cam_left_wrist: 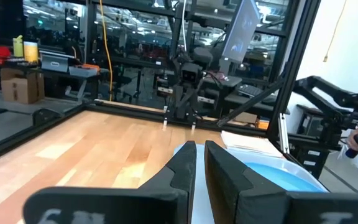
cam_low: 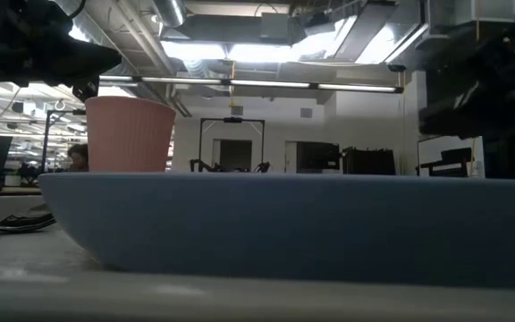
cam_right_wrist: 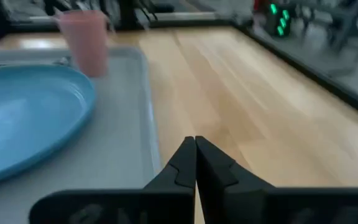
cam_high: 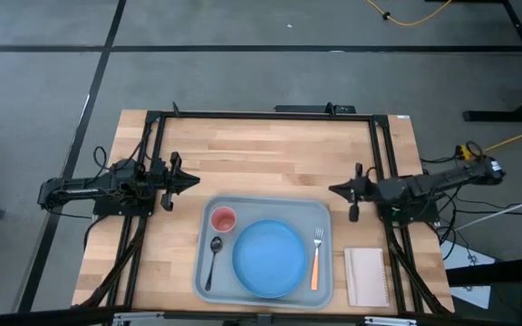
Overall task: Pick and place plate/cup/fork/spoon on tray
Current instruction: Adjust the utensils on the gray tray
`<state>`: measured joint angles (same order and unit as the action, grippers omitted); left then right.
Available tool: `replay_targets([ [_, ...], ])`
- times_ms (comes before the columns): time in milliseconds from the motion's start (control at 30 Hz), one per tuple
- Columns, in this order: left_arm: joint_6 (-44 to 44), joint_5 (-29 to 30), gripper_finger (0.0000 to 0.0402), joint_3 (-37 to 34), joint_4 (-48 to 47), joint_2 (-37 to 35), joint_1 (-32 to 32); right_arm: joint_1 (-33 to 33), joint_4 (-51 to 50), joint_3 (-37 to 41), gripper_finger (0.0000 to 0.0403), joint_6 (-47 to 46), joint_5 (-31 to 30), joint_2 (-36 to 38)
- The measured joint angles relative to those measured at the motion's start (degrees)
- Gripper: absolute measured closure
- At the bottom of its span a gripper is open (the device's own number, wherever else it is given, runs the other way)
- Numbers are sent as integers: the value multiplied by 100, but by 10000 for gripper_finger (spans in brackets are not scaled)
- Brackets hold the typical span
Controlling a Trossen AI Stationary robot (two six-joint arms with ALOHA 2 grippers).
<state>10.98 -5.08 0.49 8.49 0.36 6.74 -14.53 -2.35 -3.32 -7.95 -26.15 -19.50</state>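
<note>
Four items, plate (cam_high: 269, 258), cup (cam_high: 223, 219), fork (cam_high: 316, 259) and spoon (cam_high: 213, 261), lay on the tray (cam_high: 263, 295). Left end effector (cam_high: 194, 181) and right end effector (cam_high: 335, 190) hung clenched, empty. Any sweep could displace the cup.

In the high view the tray (cam_high: 264, 210) lies low and centre on the counter (cam_high: 270, 149). On it: cup (cam_high: 222, 219) upper left, spoon (cam_high: 213, 260) below it, plate (cam_high: 269, 258) middle, fork (cam_high: 316, 258) right. A pad (cam_high: 367, 276) lies right of the tray.

Tray (cam_high: 263, 288) holding plate (cam_high: 269, 258), cup (cam_high: 223, 219), spoon (cam_high: 213, 260), fork (cam_high: 316, 259) (white pad (cam_high: 366, 276) beside)
</note>
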Motion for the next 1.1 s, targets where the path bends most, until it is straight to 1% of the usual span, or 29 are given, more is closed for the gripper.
replay_targets([
  [200, 1, 2, 374, 0, 9, 0, -1, 40, 39, 91, 399, 842, 553, 1094],
  [367, 2, 2, 374, 0, 9, 0, -2, 39, 5, 92, 399, 1435, 1162, 1711],
  [433, 1, 0, 374, 0, 9, 0, -2, 40, 142, 142, 399, 1689, 1549, 1875],
  [500, 1, 0, 374, 0, 9, 0, -1, 38, 454, 296, 399, 1932, 2121, 1952],
  [533, 2, 0, 374, 0, 9, 0, -2, 38, 412, 294, 399, 2008, 2418, 1947],
  [600, 2, 0, 374, 0, 9, 0, 0, 40, 360, 294, 399, 1899, 2741, 1936],
  [767, 0, 0, 374, 0, -7, 0, -1, 218, 371, 294, 399, 1975, 2738, 1933],
  [933, 0, -2, 374, 0, -7, 0, 0, 723, 367, 294, 399, 2019, 2727, 1771],
  [1100, 0, -3, 374, 0, -7, 0, -1, 1137, 363, 294, 399, 1685, 2660, 1587],
])
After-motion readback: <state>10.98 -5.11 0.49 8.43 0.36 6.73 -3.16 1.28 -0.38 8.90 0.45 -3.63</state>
